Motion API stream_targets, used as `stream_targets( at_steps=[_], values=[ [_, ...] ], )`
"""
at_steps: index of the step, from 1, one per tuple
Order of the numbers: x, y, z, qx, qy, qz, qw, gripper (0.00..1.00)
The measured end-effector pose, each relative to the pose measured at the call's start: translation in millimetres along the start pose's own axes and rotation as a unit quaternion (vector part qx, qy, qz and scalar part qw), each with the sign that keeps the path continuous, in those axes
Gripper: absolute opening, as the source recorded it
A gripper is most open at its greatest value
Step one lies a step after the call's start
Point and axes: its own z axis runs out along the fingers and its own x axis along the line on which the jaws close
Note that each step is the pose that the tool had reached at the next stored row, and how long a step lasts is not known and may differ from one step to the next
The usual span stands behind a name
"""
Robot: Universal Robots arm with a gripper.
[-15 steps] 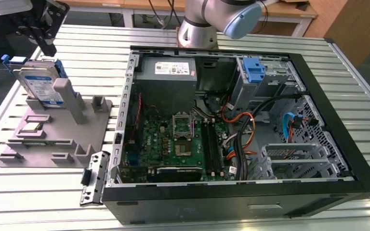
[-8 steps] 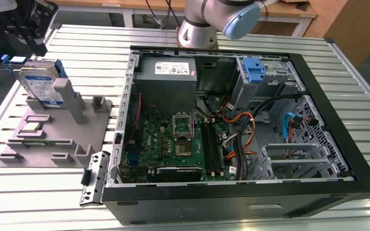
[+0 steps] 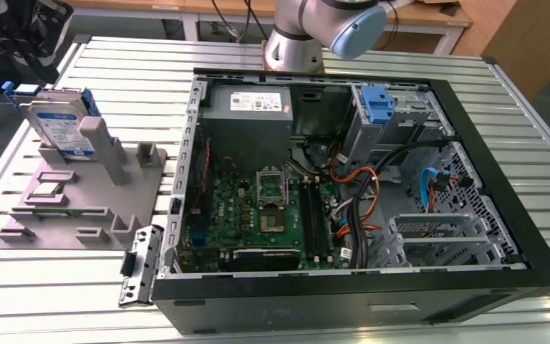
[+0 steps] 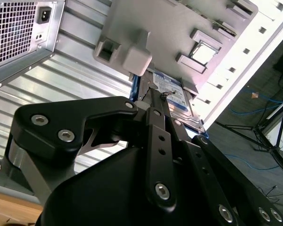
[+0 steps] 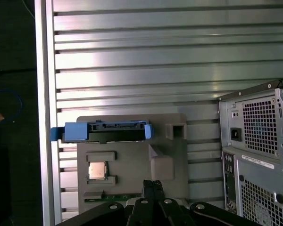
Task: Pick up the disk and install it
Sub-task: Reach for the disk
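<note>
The disk [image 3: 57, 123] stands upright on edge in a grey holder block [image 3: 84, 215] at the exterior view's left, beside the open computer case [image 3: 351, 315]. Its blue-and-white label faces outward and blue rails run along its edges. In the first wrist view I look down on the disk [image 5: 101, 132], a dark edge with blue rails. My gripper [image 5: 153, 184] hangs well above the holder block [image 5: 174, 141], apart from the disk, its black fingers pressed together with nothing between them. In the second wrist view the gripper [image 4: 161, 95] points toward the disk [image 4: 178, 101].
The case holds a green motherboard [image 3: 256, 208], a grey power-supply box [image 3: 248, 104], cables, and a drive bay with a blue latch [image 3: 377, 104]. A processor chip [image 5: 98, 170] and a green memory strip [image 5: 106, 200] lie in the holder. Dark floor lies past the slatted metal table's edge [image 5: 45, 94].
</note>
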Motion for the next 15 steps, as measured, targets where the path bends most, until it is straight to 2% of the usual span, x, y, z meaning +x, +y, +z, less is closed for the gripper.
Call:
stream_targets(
  at_steps=[12,15],
  values=[
    [0.5,0.0,0.0,0.0000,0.0000,0.000,1.0000,0.11],
    [3.9,-0.3,0.2,0.0000,0.0000,0.000,1.0000,0.11]
  ],
)
